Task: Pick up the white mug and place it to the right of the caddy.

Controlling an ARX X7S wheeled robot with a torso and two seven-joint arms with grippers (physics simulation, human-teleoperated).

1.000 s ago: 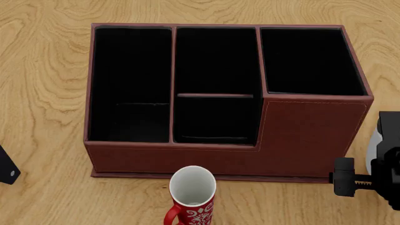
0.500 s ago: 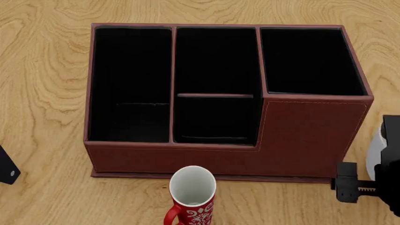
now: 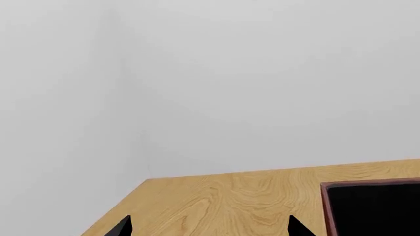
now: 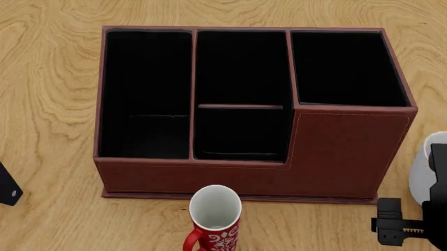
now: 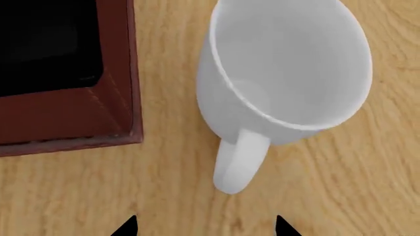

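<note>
At the far left of the head view only a black corner of the left arm [image 4: 7,189] shows; its wrist camera catches 2 fingertips [image 3: 296,227] spread well apart over bare counter [image 3: 229,201], pinching nothing.

The caddy [image 4: 349,151] fills the middle, with the red mug [image 4: 215,217] just in front of its near wall and not part of this job.

The white mug [image 5: 288,73] stands upright on the counter just beside the caddy's right wall, apart from it, handle turned toward the right wrist camera. It looks not yet picked up.

The right gripper [image 5: 204,227] sits near the handle, its 2 fingers spread and holding nothing; only the tips show.

So the step in hand appears to be the approach and grasp of the handle. To do it well, bring the arm down in line with the handle, fingers kept wide, so neither tip hooks the loop or nudges the mug against the caddy. Rise only once the handle is gripped.
</note>
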